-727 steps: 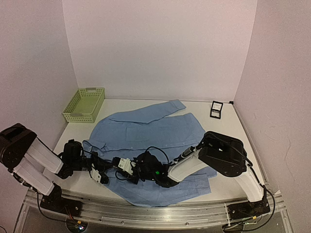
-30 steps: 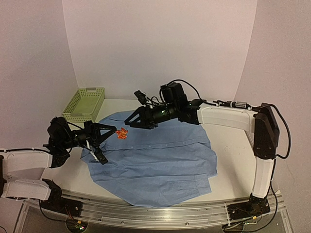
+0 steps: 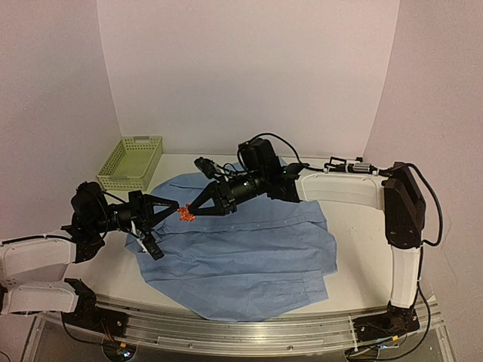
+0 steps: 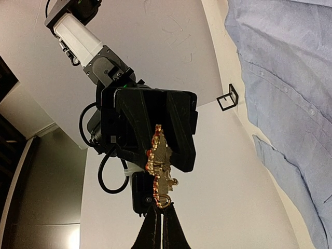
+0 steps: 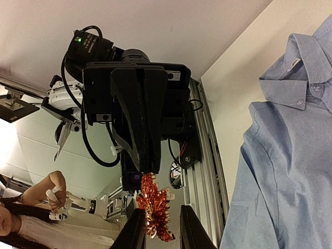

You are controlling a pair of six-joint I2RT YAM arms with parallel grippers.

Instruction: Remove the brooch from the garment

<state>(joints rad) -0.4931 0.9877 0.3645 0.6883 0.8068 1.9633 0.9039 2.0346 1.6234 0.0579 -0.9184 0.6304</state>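
The brooch (image 3: 186,215), a small orange-red and golden cluster, hangs in the air above the left shoulder of the light blue garment (image 3: 249,241), apart from the cloth. My left gripper (image 3: 179,211) is shut on the lower end of the brooch (image 4: 161,174), fingertips pinched together. From the right, my right gripper (image 3: 194,210) reaches in with its jaws on either side of the brooch (image 5: 154,207). One finger (image 5: 136,228) lies against the brooch and a small gap shows at the other. The garment (image 5: 290,155) lies flat on the table.
A green mesh basket (image 3: 132,161) stands at the back left, beside the white wall. A small black square box (image 4: 227,97) sits on the table beyond the garment (image 4: 290,78). The right arm (image 3: 339,185) stretches across the back of the shirt.
My right gripper has moved left and down to the brooch and narrowed its jaws around it. The left gripper has kept its hold and shifted slightly.
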